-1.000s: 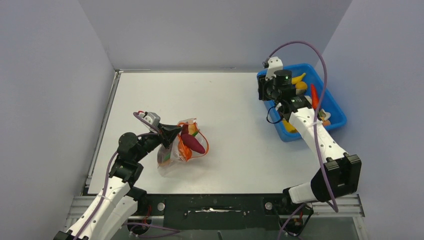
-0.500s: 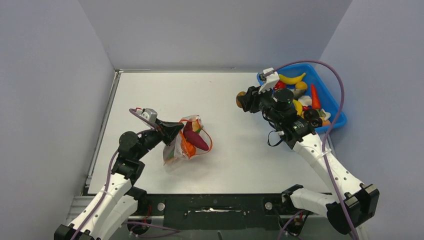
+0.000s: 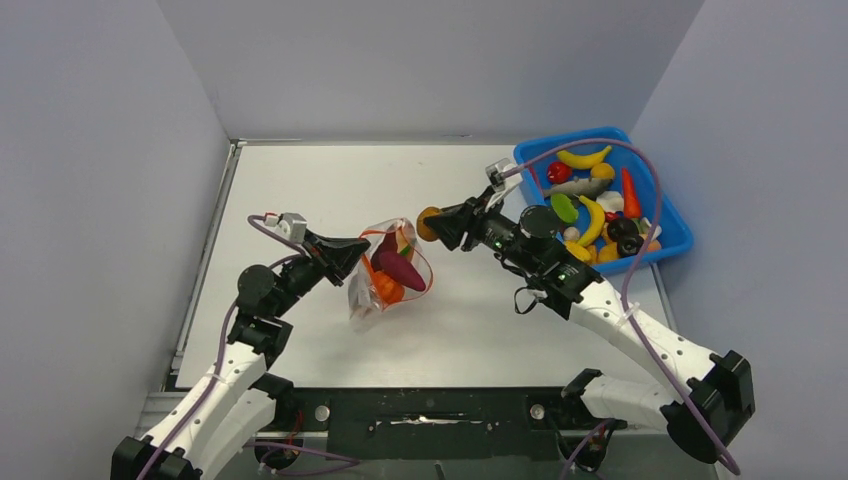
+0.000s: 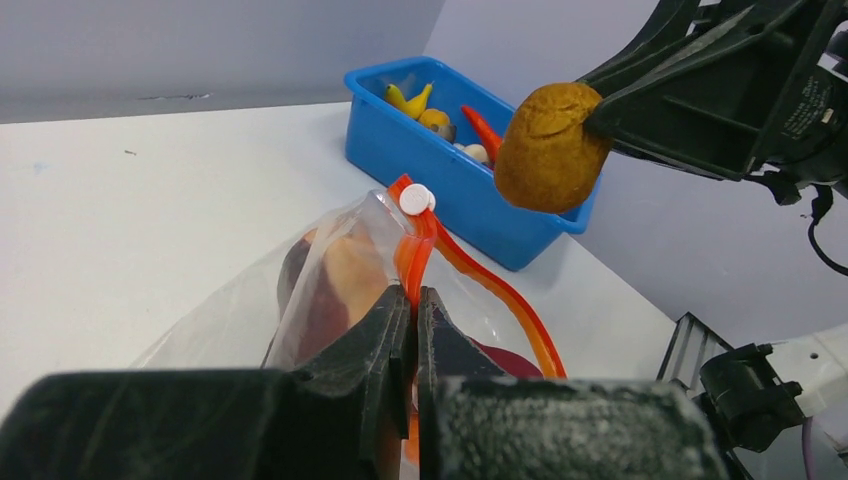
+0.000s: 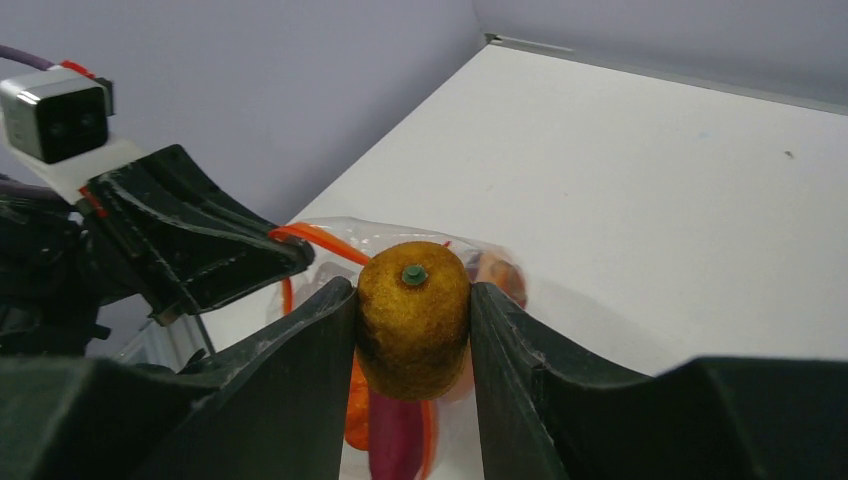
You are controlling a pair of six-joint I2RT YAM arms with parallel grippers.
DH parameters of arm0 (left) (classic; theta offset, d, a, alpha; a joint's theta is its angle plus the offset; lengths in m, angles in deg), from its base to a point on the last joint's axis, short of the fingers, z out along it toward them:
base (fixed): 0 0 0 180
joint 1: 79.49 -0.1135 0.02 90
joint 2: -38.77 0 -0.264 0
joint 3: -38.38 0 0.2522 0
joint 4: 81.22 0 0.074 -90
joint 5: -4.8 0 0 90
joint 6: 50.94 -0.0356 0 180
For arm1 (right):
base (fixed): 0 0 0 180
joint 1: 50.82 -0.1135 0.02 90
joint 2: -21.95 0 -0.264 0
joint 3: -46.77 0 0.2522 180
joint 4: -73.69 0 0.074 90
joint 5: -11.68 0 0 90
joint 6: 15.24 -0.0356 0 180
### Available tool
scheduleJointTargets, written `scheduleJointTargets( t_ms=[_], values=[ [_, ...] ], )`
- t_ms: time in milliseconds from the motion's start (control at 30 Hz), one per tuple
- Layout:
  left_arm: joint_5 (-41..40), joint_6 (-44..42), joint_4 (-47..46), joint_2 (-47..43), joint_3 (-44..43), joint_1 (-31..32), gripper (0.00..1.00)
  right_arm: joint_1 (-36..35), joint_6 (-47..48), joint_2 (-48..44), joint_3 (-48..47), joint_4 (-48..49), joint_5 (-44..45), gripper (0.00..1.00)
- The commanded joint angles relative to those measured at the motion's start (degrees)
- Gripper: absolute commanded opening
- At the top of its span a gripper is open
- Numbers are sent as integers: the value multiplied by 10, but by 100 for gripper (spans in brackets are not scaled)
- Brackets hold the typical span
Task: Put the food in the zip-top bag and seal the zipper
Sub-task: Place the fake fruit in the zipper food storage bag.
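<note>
Zip-top bag [image 3: 368,300] sits left of tabletop centre. The left end effector [image 4: 412,312] is pinched shut on its rim by the zipper [image 4: 478,285], propping the mouth open. The right end effector [image 5: 413,300], jaws half-spread, clamps a brown round fruit [image 3: 429,222] just beside that mouth, likely for dropping in.

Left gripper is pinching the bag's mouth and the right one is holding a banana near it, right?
Not a banana: the right gripper holds a rounded golden-brown fruit, as the right wrist view shows. The rest stands: the left gripper pinches the zip-top bag at its mouth.
</note>
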Motion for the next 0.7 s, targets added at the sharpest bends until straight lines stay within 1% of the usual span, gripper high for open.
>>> scheduleJointTargets(
  t_ms=[0, 167, 333, 667],
  values=[
    [-16, 2, -54, -8, 14, 1, 0, -39, -41, 24, 5, 110, -9, 37],
    [-22, 3, -50, -15, 29, -1, 0, -66, -64, 51, 13, 139, -2, 36],
    [-23, 2, -48, -20, 28, -2, 0, -97, -65, 69, 11, 142, 24, 36],
    [-20, 4, -49, -21, 27, -2, 0, -112, -111, 111, 20, 176, 37, 37]
  ],
)
